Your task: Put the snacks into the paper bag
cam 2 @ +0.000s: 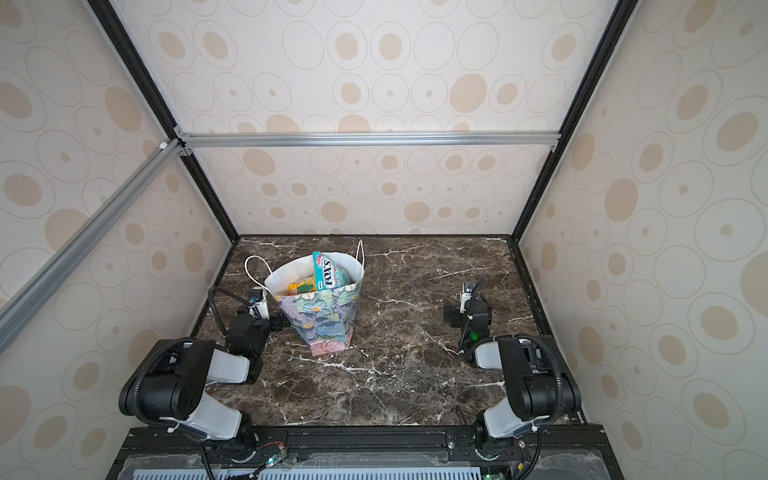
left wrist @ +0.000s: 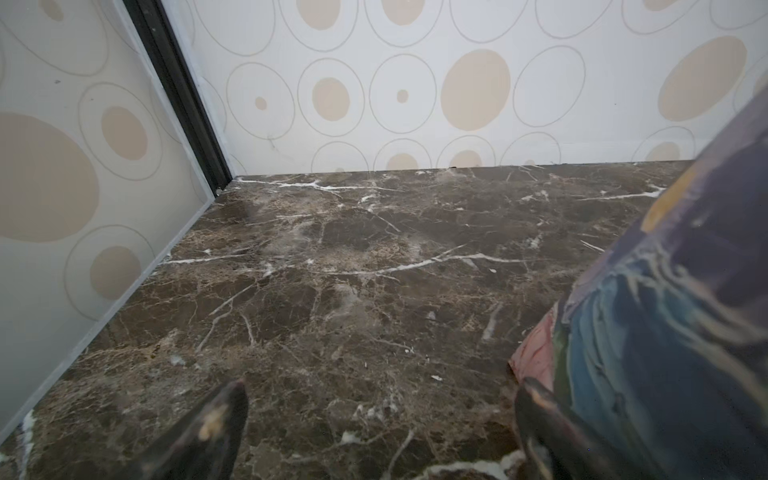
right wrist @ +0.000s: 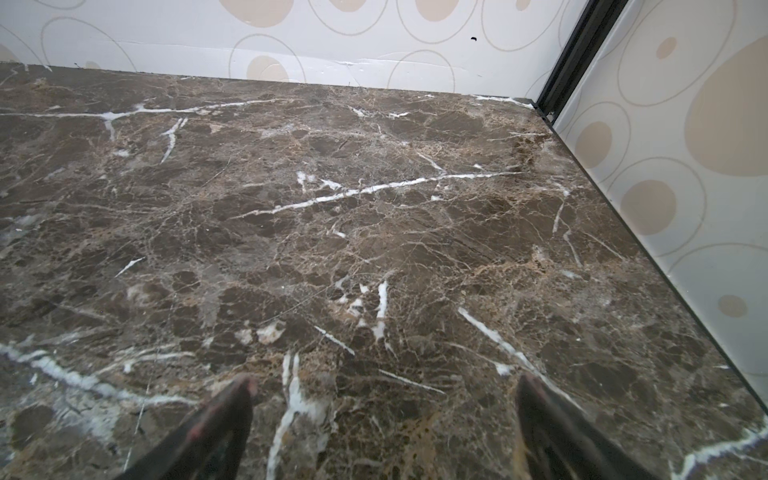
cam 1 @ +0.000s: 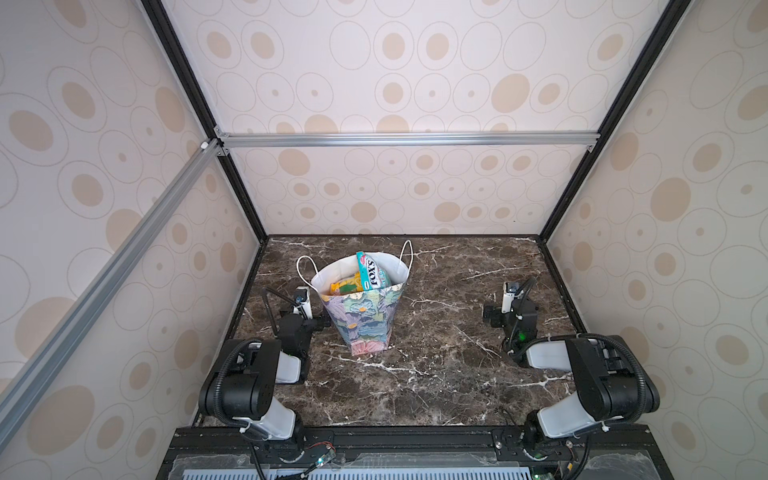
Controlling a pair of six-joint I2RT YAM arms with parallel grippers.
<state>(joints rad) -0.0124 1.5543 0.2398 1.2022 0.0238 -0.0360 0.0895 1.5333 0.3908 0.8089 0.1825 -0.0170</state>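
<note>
The paper bag (cam 1: 362, 322) (cam 2: 321, 320) stands upright left of the table's middle, floral outside, white inside, with its cord handles splayed. Snacks show in its open mouth: a teal FOX'S packet (cam 1: 372, 271) (cam 2: 329, 270) leaning up and a yellow-orange packet (cam 1: 347, 286) (cam 2: 302, 286) below it. My left gripper (left wrist: 380, 392) is open and empty, low over the marble just left of the bag (left wrist: 665, 332), with one fingertip (left wrist: 528, 392) close against the bag's base. My right gripper (right wrist: 384, 384) is open and empty over bare marble at the right.
The brown marble tabletop (cam 1: 436, 374) is boxed in by patterned walls on three sides. Black frame posts stand in the back corners (left wrist: 183, 104) (right wrist: 569, 62). Both arm bases sit on a black rail (cam 1: 407, 440) along the front edge.
</note>
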